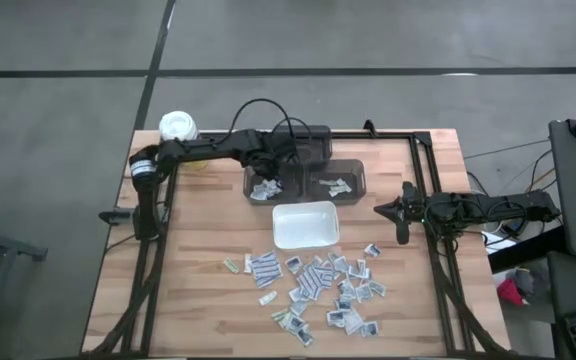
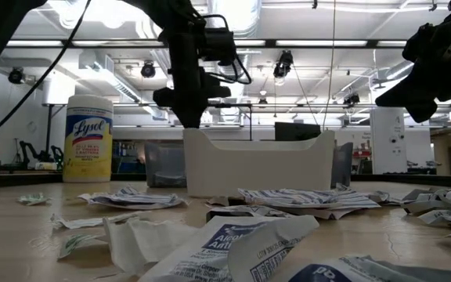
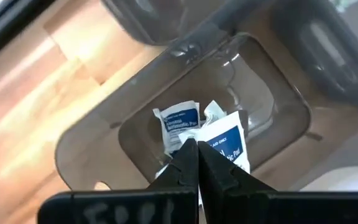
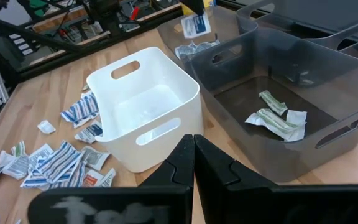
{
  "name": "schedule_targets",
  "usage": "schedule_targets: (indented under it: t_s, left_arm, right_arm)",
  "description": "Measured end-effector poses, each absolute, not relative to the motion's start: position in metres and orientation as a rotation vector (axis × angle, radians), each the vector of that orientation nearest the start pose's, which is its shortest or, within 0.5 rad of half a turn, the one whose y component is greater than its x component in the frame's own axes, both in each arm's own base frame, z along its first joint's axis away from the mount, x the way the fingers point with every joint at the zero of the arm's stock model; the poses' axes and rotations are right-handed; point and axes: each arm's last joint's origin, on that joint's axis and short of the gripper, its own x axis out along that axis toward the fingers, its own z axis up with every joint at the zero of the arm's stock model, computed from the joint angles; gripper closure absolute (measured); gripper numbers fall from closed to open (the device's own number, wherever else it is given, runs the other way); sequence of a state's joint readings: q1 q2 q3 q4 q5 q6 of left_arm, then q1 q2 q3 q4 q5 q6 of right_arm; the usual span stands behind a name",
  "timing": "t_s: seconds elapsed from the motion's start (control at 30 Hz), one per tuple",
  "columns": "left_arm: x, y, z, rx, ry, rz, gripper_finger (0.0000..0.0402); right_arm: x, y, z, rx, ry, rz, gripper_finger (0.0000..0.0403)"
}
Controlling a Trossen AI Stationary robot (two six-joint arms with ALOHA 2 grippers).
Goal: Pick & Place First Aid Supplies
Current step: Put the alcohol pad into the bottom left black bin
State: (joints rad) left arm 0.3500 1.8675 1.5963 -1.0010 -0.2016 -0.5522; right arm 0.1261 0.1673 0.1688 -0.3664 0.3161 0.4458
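Observation:
My left gripper (image 3: 197, 152) is shut on a white packet with blue print (image 3: 229, 138) over the left grey bin (image 1: 253, 185). The right wrist view shows that packet (image 4: 196, 25) hanging above other packets (image 4: 194, 48) on the bin's floor. The right grey bin (image 4: 328, 93) holds greenish packets (image 4: 275, 118). Several first aid supplies (image 1: 318, 285) lie loose on the near part of the table. At the table's right edge, my right gripper (image 1: 383, 210) waits shut with nothing between its fingers. My left gripper pinches the packet between its two fingers at the packet's upper edge (image 3: 219, 144). The fingers come from above, pointing steeply down. The packet hangs below them, clear of the bin's floor and of the packets lying there.
A white tray (image 1: 306, 224) stands in front of the two grey bins, and a darker bin (image 1: 303, 145) stands behind them. A yellow canister (image 1: 178, 128) with a white lid is at the far left. Bare wood lies on the table's left.

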Motion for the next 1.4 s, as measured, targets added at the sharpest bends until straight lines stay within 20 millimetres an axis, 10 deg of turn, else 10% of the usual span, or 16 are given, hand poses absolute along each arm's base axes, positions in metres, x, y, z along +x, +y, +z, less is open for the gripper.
schedule_targets:
  t_s: [0.73,1.2,1.4]
  left_arm:
    - [0.357,0.134,0.212,-0.672,0.965,0.864,0.0402]
    - [0.359,0.135,0.215,-0.648,0.951,0.841,0.0322]
    - [0.359,0.135,0.254,-0.664,0.923,0.757,0.0277]
  right_arm:
    - [0.094,0.003,0.174,0.359,0.307,-0.264,0.0394]
    - [0.094,0.003,0.174,0.359,0.307,-0.263,0.0394]
    - [0.094,0.003,0.174,0.359,0.307,-0.264,0.0394]
